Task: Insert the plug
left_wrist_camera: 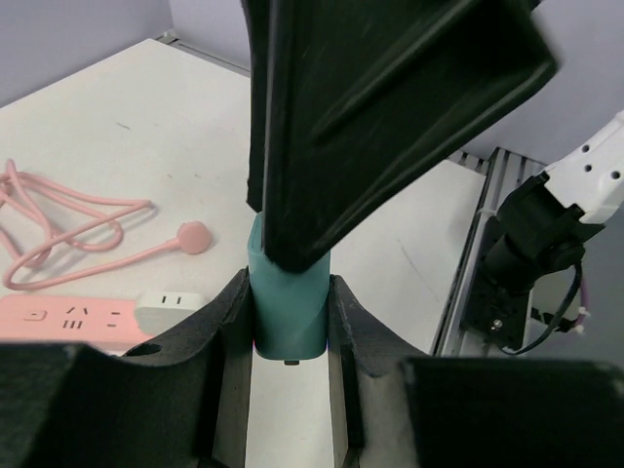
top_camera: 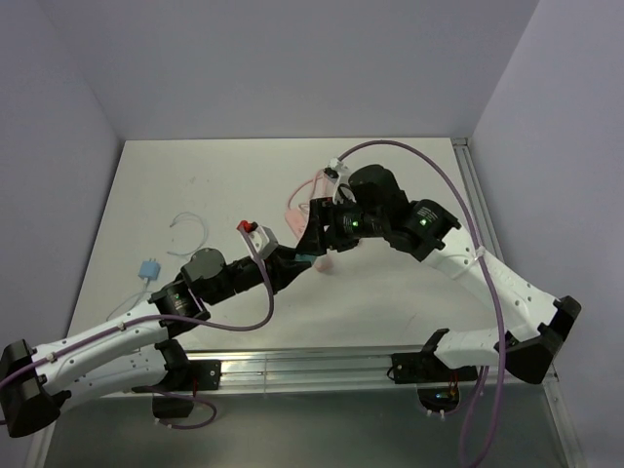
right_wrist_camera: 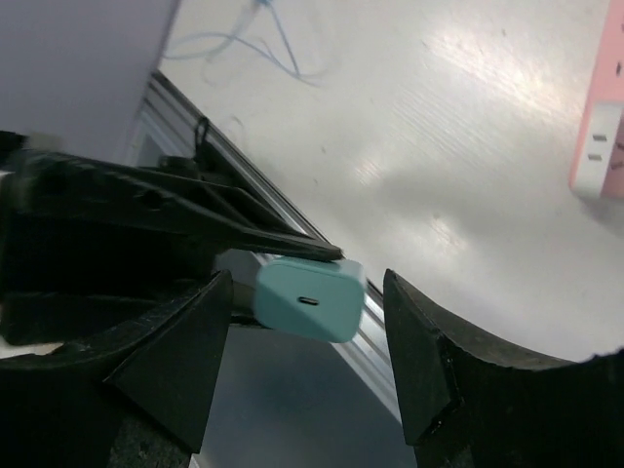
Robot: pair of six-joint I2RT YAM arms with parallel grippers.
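Teal blocky plastic plug [left_wrist_camera: 290, 312] is sitting upright between your left fingers [left_wrist_camera: 230, 341], which are pinching it on two opposite sides and holding it above the white counter [left_wrist_camera: 117, 127]. Your right fingers [right_wrist_camera: 429, 361] are standing spread to either side of the same plug. In the right wrist view you are seeing a gap between the plug and the finger on the right, and the face turned to that camera is showing a small dark slot. In the left wrist view one right finger is lying across the plug's upper part.

Your left arm [top_camera: 107, 341] is reaching diagonally from the near left toward mid-counter. Your right arm [top_camera: 497, 283] is rising from the near right and folding back leftward, so the two wrists are meeting mid-counter. The long pink plastic power strip [left_wrist_camera: 58, 317] with its white end is lying flat on the counter near the left fingers, and its pink cord [left_wrist_camera: 68, 219] is looping beyond it.

From above, the wrists are hiding nearly all of the plug and much of the strip. You cannot make out the plug's prongs, and its top is covered.
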